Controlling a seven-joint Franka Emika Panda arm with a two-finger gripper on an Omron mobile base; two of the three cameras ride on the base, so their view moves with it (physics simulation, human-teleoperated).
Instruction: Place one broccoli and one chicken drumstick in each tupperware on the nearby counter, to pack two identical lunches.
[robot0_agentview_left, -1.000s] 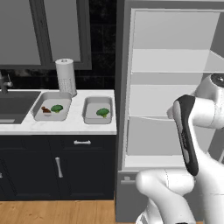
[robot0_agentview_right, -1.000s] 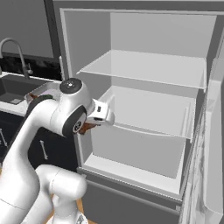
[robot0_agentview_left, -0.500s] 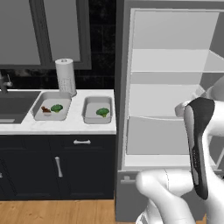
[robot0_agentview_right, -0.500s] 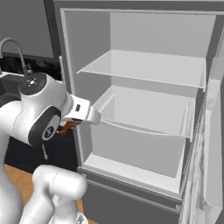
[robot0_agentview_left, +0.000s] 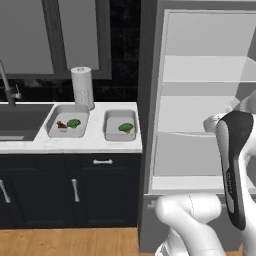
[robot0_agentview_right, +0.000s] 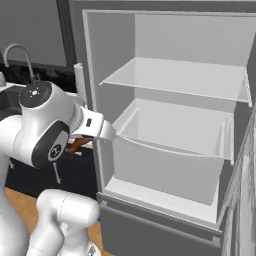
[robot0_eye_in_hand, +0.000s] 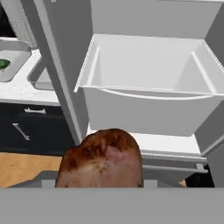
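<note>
A reddish-brown chicken drumstick (robot0_eye_in_hand: 103, 159) bulges up large at the bottom of the hand view, hiding the fingertips. My gripper (robot0_agentview_right: 81, 142) is shut on this drumstick (robot0_agentview_right: 76, 146), held in front of the open fridge, left of its drawer. On the counter (robot0_agentview_left: 95, 144) stand two light-grey tupperware. The left tupperware (robot0_agentview_left: 52, 131) holds a broccoli (robot0_agentview_left: 73, 123) and a second drumstick (robot0_agentview_left: 61, 125). The right tupperware (robot0_agentview_left: 108, 134) holds just a broccoli (robot0_agentview_left: 126, 128). One tupperware (robot0_eye_in_hand: 17, 72) with a green broccoli (robot0_eye_in_hand: 3, 64) shows at the hand view's upper left.
The open fridge (robot0_agentview_right: 170, 130) has a glass shelf (robot0_agentview_right: 180, 77) and a pushed-in light-grey drawer (robot0_eye_in_hand: 148, 87). A paper towel roll (robot0_agentview_left: 82, 87) stands behind the trays. The dark sink (robot0_agentview_left: 20, 122) and faucet (robot0_agentview_left: 6, 85) lie to the left. Navy cabinets (robot0_agentview_left: 70, 185) stand under the worktop.
The arm has swung round, and the hand with the drumstick has drawn back leftward from the fridge drawer. The grip holds. The trays and their contents have not moved.
</note>
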